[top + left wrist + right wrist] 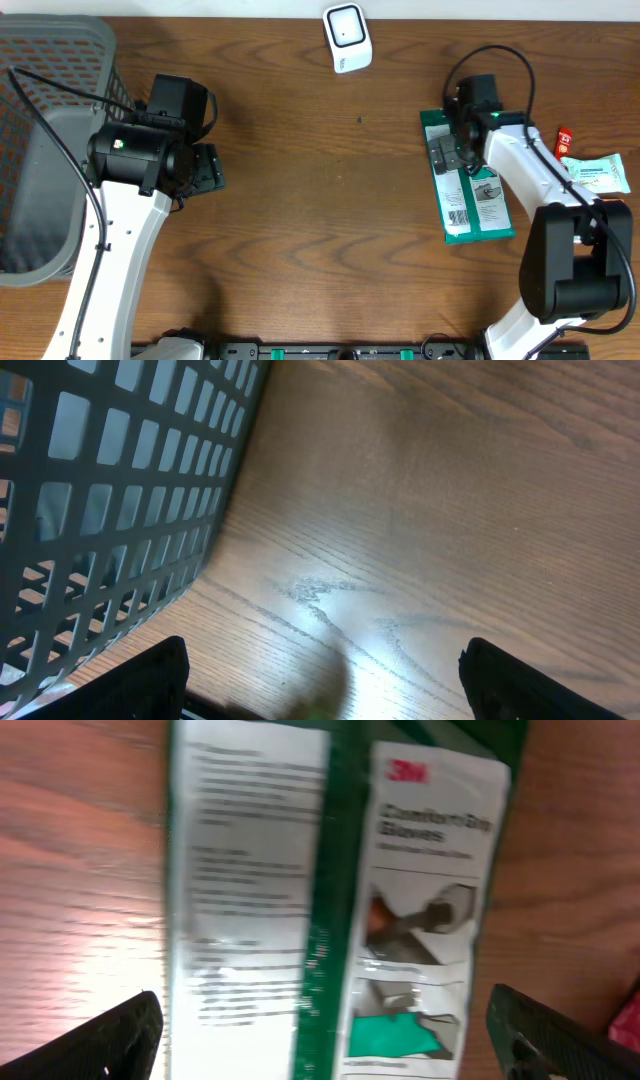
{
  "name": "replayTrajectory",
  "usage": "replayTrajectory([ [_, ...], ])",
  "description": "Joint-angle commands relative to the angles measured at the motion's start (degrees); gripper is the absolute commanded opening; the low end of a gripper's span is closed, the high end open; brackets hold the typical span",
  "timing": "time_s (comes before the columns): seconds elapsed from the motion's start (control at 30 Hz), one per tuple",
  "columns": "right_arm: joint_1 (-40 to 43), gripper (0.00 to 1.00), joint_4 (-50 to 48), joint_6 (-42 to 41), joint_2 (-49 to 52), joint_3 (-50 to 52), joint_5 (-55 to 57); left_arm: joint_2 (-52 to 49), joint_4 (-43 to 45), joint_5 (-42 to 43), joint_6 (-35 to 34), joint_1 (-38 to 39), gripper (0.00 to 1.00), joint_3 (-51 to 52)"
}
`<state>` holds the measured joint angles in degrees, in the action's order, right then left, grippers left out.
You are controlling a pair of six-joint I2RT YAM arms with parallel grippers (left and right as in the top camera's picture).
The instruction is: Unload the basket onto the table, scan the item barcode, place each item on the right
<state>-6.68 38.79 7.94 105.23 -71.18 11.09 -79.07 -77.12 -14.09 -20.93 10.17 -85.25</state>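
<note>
Overhead: your flat green-and-white glove packet (478, 205) lies on the brown wooden table (320, 230), right side. Right gripper (450, 152) over its top end, jaws wide, gripping nothing. Left gripper (207, 168) released too, near the grey plastic mesh basket (50, 90).

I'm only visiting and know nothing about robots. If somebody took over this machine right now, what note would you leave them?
Left hand: open, empty, beside the grey basket.
Right hand: open, over the green glove package, not gripping it.
The package lies flat on the table, barcode up. The white scanner sits apart at the far edge.
Done: nothing lifted or scanned.
Left: grasp the package, present its barcode to the scanner.
</note>
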Motion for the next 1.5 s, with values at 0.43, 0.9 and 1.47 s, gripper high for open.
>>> replayTrajectory([
  [0.43,-18.29,0.99,0.04,-0.15,-32.06,-0.35,-0.15,-0.02,-0.2,-0.55,0.11,-0.13,0.88,-0.24],
  [0.9,-12.44,0.99,3.87,7.82,-65.75,1.22,5.77,-0.02,-0.2,-0.57,0.11,-0.13,0.88,-0.24],
  [1.47,1.31,0.99,-31.21,1.14,-104.72,45.57,-1.11,-0.02,-0.2,-0.55,0.11,-0.13,0.88,-0.26],
])
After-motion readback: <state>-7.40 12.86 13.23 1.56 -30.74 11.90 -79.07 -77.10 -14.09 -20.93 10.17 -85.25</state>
